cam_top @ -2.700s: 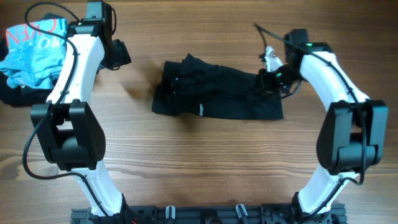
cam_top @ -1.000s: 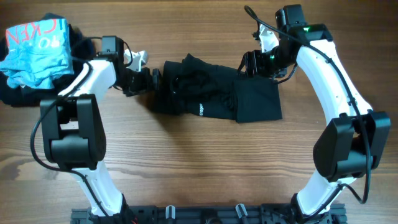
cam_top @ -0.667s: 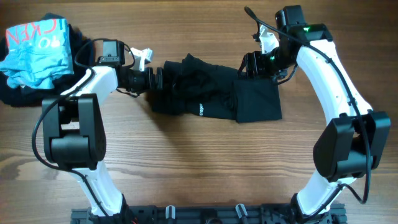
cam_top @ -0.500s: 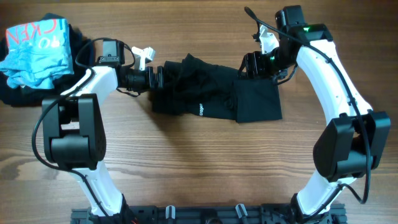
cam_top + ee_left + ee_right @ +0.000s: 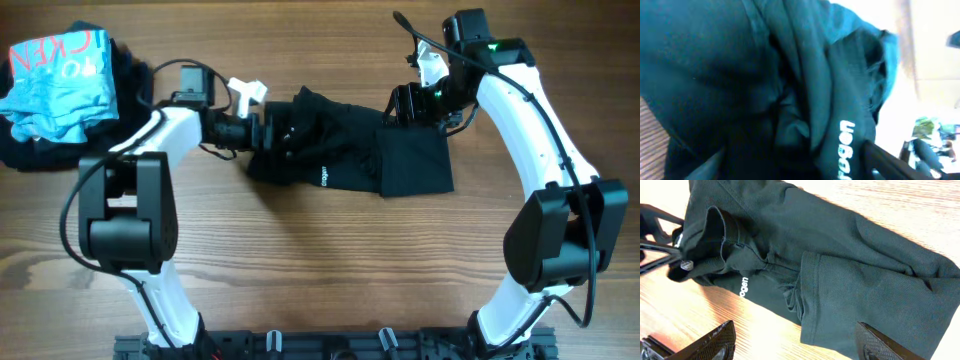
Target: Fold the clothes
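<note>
**Count on the table: two arms, three pieces of cloth**

There is one wooden table (image 5: 330, 270). Two robot arms stand at it, the left arm (image 5: 150, 135) at 9 o'clock and the right arm (image 5: 530, 120) at 3 o'clock. Each carries one gripper, two in all: the left gripper (image 5: 268, 128) and the right gripper (image 5: 400, 105). One black T-shirt (image 5: 345, 150) lies toward 12 o'clock and shows one white logo word (image 5: 325, 177). At 10 o'clock, one light-blue garment (image 5: 55, 70) with red lettering lies on one dark cloth (image 5: 30, 152).

The T-shirt (image 5: 340, 150) is seen as plain black, marked only by small white lettering (image 5: 325, 176); in the left wrist view its fabric is rendered dark teal. The worktop (image 5: 320, 280) is shown in warm brown wood grain. A light-blue garment (image 5: 60, 85) is printed with red letters. The arms (image 5: 520, 110) are cased in white, with black joints.
</note>
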You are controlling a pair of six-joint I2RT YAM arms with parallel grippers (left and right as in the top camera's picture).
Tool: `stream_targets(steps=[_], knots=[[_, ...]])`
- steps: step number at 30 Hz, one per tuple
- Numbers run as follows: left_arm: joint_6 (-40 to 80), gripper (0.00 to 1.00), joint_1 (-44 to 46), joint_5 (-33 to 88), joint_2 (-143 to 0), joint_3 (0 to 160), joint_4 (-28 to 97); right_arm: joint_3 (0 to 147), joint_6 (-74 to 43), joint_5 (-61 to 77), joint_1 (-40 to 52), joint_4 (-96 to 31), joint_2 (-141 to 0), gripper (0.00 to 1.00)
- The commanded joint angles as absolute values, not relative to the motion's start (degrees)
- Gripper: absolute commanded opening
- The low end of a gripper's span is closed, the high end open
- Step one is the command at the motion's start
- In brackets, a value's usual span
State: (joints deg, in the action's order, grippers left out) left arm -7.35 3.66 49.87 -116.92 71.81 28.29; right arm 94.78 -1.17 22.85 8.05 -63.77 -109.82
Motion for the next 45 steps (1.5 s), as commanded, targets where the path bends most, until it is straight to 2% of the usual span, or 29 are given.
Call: stream_targets(steps=[1, 6, 7, 8, 10, 20, 26, 35, 45], knots=[[-8.58, 0.72, 5.50, 42.24, -118.80, 71.09, 28.18, 95.79, -0.05, 22.22, 7.81, -64.12, -108.40, 0.76], [-6.20, 0.41, 5.32, 37.89, -118.85, 71.09, 26.76, 95.79, -0.05, 22.24, 7.79, -64.12, -108.40, 0.76], [-4.25, 0.32, 4.89, 36.86, -118.85, 71.09, 26.24, 95.79, -0.03, 22.22, 7.81, -64.12, -108.40, 0.76], [-2.46, 0.16, 4.08, 36.16, -118.83, 71.16, 25.85, 95.79, -0.03, 22.24, 7.81, -64.12, -108.40, 0.76], [-0.95, 0.04, 2.74, 36.10, -118.83, 71.37, 25.89, 95.79, -0.03, 22.24, 7.81, -64.12, -108.40, 0.76], [0.49, 0.04, -7.14, 36.16, -116.42, 71.37, 26.76, 95.79, -0.05, 22.24, 7.81, -63.72, -108.40, 0.77], [0.47, 0.04, -7.53, 36.34, -113.45, 71.53, 27.88, 95.79, -0.19, 22.24, 7.81, -63.46, -108.40, 0.77], [0.54, 0.04, 0.30, 35.59, -104.68, 76.23, 31.05, 95.50, -2.59, 18.37, 7.81, -63.57, -108.42, 0.77], [3.79, 0.04, 17.43, 20.78, -101.27, 76.79, 28.97, 94.04, -5.21, 16.08, 7.79, -63.09, -108.53, 0.77]])
